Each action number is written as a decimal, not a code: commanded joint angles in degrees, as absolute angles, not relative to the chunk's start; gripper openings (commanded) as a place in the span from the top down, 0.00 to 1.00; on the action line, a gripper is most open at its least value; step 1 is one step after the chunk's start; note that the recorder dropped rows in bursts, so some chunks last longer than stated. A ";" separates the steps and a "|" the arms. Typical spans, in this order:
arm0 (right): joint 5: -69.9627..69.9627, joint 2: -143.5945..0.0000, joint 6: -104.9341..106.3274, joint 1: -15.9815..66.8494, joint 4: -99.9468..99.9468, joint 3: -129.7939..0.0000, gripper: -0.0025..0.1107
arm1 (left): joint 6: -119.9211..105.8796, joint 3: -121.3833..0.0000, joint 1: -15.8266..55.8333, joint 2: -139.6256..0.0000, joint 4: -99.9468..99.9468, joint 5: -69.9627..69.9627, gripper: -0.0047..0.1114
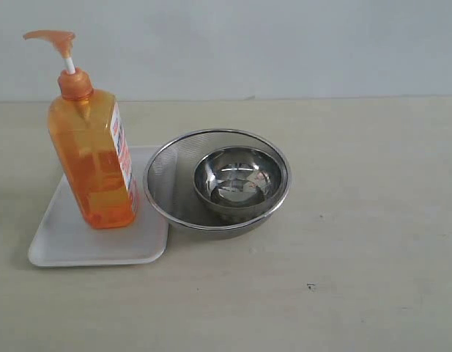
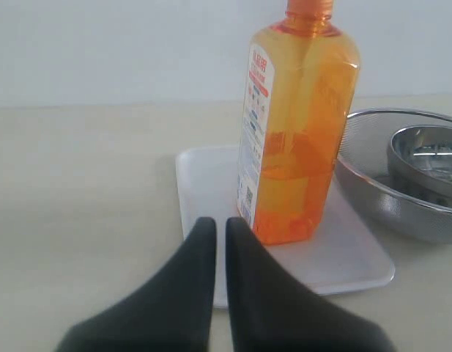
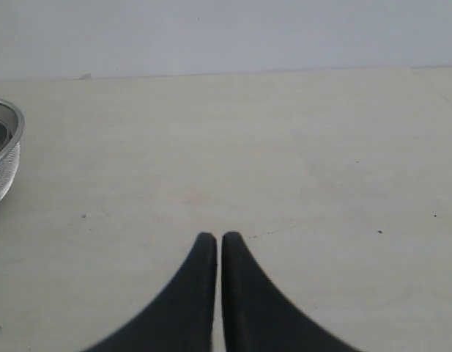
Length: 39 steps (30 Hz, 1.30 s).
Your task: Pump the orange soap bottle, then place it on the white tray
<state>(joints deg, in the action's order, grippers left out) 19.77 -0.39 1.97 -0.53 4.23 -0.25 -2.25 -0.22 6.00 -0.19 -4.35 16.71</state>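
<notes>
Exterior view: the orange soap bottle [image 1: 94, 158] stands upright on the white tray [image 1: 72, 242], its long axis vertical. The body is translucent orange plastic, rectangular, with rounded shoulders. An orange pump head sits raised on a white stem, and its spout points to the left of the view. The white-and-red printed label faces right. The tray is flat, matte white, with rounded corners and a low rim, and it lies on a pale, smooth table [image 1: 357, 257]. Just beside the tray, on the right, sits a round steel mesh bowl [image 1: 161, 183] of fine weave, its rim reaching over the tray's edge. A smaller polished steel bowl [image 1: 236, 180] with a mirror finish rests inside it. No gripper appears here. Left wrist view: the left gripper [image 2: 220, 224] has black, tapered, matte fingers drawn together with only a slim gap, gripping nothing. It sits near the tray's edge, short of the bottle. The bottle's label side and one plain side are in view, and its base is on the tray. Right wrist view: the right gripper [image 3: 213, 238] is closed and empty over bare table, well apart from the bottle, with only the mesh bowl's rim at the frame edge.
</notes>
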 commanded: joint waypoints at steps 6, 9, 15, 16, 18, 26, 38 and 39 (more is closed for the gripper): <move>19.65 0.00 2.13 -0.73 2.63 0.00 0.98 | -2.61 0.00 5.90 0.00 -5.00 16.77 0.92; 19.65 0.00 2.24 -0.73 2.63 0.00 0.98 | -2.61 0.00 5.90 0.00 -5.00 16.77 0.92; 19.76 0.00 2.75 -0.73 2.63 0.00 0.98 | -2.61 0.00 5.90 0.00 -5.00 16.77 0.92; 19.76 0.00 2.75 -0.73 2.63 0.00 0.98 | -2.61 0.00 5.90 0.00 -5.00 16.77 0.92; 19.76 0.00 2.75 -0.73 2.63 0.00 0.98 | -2.61 0.00 5.90 0.00 -5.00 16.77 0.92; 19.93 0.00 3.07 0.03 2.63 0.00 0.98 | -2.61 0.00 5.90 0.00 -5.00 16.77 0.92; 19.93 0.00 3.31 0.01 2.63 0.00 0.98 | -2.61 0.00 5.90 0.00 -5.00 16.77 0.92; 19.93 0.00 3.31 0.01 2.63 0.00 0.98 | -2.61 0.00 5.90 0.00 -5.00 16.77 0.92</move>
